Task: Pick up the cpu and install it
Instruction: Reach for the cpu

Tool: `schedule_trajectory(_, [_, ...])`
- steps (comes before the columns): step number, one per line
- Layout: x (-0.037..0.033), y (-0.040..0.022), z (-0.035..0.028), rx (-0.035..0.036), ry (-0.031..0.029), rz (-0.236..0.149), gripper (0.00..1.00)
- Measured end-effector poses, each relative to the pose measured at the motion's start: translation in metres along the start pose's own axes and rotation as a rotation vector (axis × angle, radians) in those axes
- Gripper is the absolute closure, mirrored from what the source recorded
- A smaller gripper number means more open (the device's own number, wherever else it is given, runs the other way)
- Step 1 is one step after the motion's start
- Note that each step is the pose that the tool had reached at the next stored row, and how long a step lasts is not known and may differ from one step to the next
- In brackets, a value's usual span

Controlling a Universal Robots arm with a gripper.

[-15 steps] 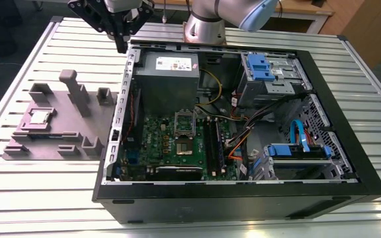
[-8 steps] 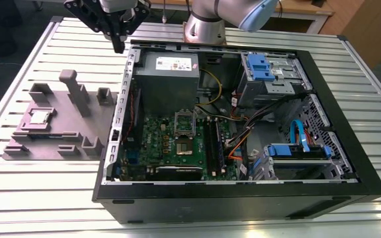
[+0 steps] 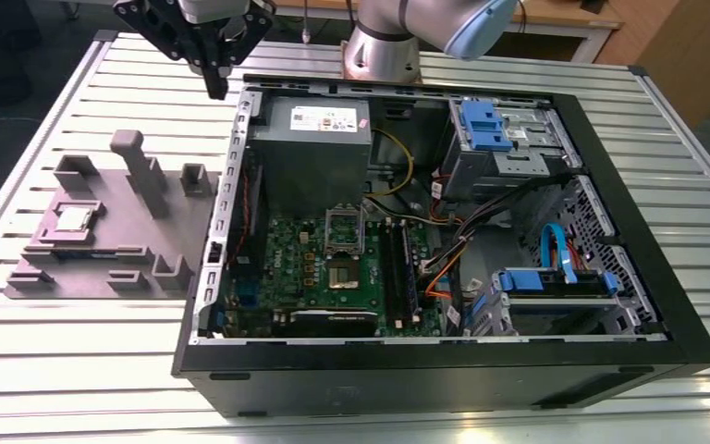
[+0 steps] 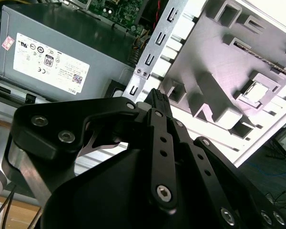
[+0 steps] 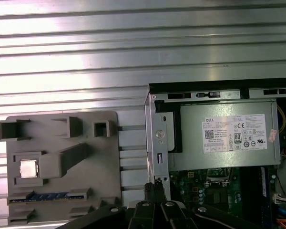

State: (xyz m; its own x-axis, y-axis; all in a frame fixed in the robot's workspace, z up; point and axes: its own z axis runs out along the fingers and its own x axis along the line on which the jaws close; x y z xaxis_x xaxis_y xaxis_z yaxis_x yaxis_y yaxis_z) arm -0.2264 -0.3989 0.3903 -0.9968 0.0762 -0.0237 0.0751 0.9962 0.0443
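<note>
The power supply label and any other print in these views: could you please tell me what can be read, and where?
On the white label of the power supply: fine print and symbols, too small to quote.
On the cpu: no readable marking.
On the motherboard: nothing readable.

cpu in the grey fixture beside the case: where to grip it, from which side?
Take the cpu by two opposite edges, straight down from above. It lies flat, metal top up, in a square pocket of the grey fixture, so a sideways approach would likely hit the pocket walls. Finger room beside the edges cannot be told.
</note>
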Motion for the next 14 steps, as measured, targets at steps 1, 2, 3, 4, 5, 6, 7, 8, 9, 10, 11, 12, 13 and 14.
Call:
schedule_trajectory(1, [0.0003, 0.0000, 0.0000, 0.0000, 0.0000, 0.000, 0.90])
schedule_trajectory(2, [0.0005, 0.0000, 0.0000, 0.0000, 0.0000, 0.000, 0.90])
schedule_trajectory(3, [0.0013, -0.0001, 0.0000, 0.0000, 0.0000, 0.000, 0.90])
schedule_trajectory(4, [0.0022, -0.0002, 0.0000, 0.0000, 0.0001, 0.000, 0.90])
schedule_trajectory(5, [0.0024, -0.0002, 0.0000, 0.0000, 0.0000, 0.000, 0.90])
schedule_trajectory(6, [0.0026, -0.0002, 0.0000, 0.0000, 0.0000, 0.000, 0.90])
schedule_trajectory(7, [0.0028, -0.0002, 0.0000, 0.0001, 0.0001, 0.000, 0.90])
schedule_trajectory(8, [0.0030, -0.0002, 0.0000, 0.0000, 0.0001, 0.000, 0.90])
schedule_trajectory(9, [0.0048, -0.0004, 0.0001, 0.0000, 0.0003, 0.000, 0.90])
schedule_trajectory(10, [0.0065, -0.0005, 0.0003, 0.0001, 0.0008, 0.000, 0.90])
schedule_trajectory(11, [0.0066, -0.0005, 0.0003, 0.0001, 0.0008, 0.000, 0.90])
schedule_trajectory(12, [0.0068, -0.0005, 0.0003, 0.0001, 0.0008, 0.000, 0.90])
schedule_trajectory(13, [0.0071, -0.0006, 0.0003, 0.0001, 0.0008, 0.000, 0.90])
schedule_trajectory(14, [0.0076, -0.0006, 0.0003, 0.0000, 0.0008, 0.000, 0.90])
